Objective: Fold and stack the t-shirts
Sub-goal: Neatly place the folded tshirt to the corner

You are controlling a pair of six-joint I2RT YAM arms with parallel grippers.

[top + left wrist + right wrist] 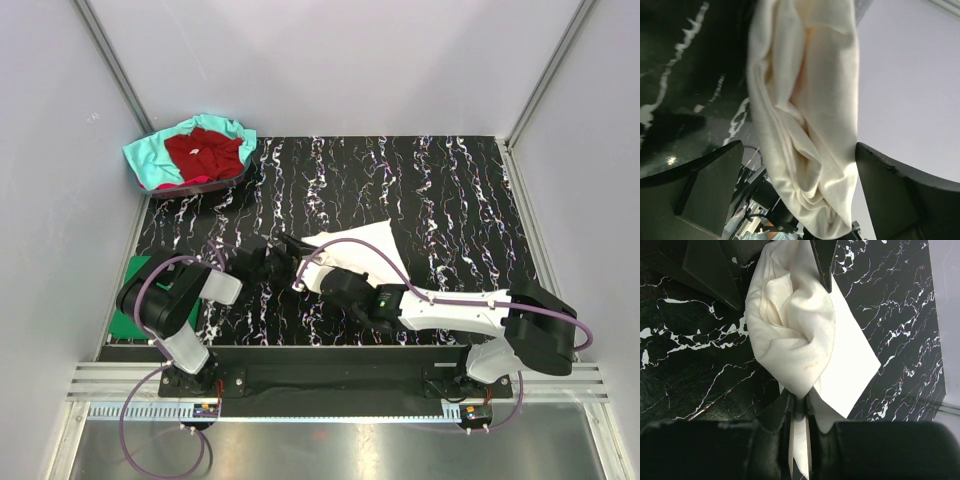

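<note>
While the right gripper is pinching a bunched fold of the white t-shirt between nearly closed fingers, the left gripper is standing spread wide, with the cloth hanging between its fingers. The rest of the shirt is trailing onto the middle of the black marbled table. A teal t-shirt and a dark red t-shirt are lying heaped in the far left corner, and a green shirt is lying flat beside the left arm.

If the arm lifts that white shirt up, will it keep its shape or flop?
Probably flop: the white t-shirt bunches into soft folds where the right jaws pinch it. It seems light, since that narrow pinch holds the gathered part up. Its flat end lies on the table, so it would likely drag.
</note>
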